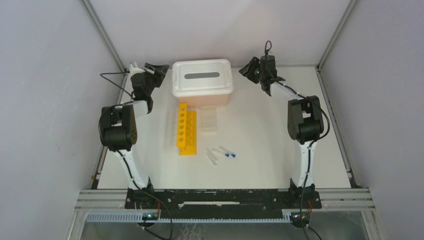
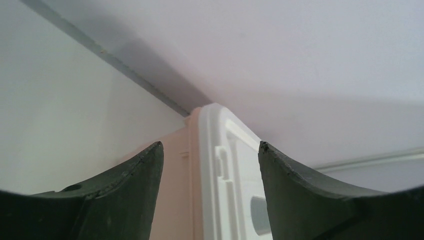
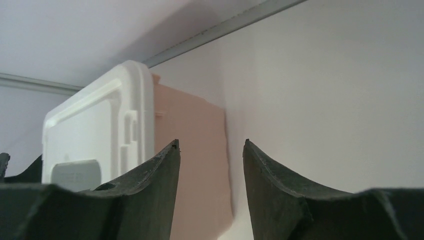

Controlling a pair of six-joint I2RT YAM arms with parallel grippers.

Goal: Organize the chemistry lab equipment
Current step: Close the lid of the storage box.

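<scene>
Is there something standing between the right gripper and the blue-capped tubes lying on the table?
Nothing visible does. The right gripper, open, hangs right of the pink bin; bin and clear gridded rack both lie left of its straight path to the blue-capped tubes.

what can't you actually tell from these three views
Inside the pink bin: top view, its white lid covers it.
Holes of the yellow rack: top view, too small to tell if filled.
The clear gridded rack: top view, see-through and small, contents unclear.
The blue-capped tubes: top view, too small to count surely.
Wrist views: the bin is cut off by the open left hand, right hand and frame edges.
</scene>
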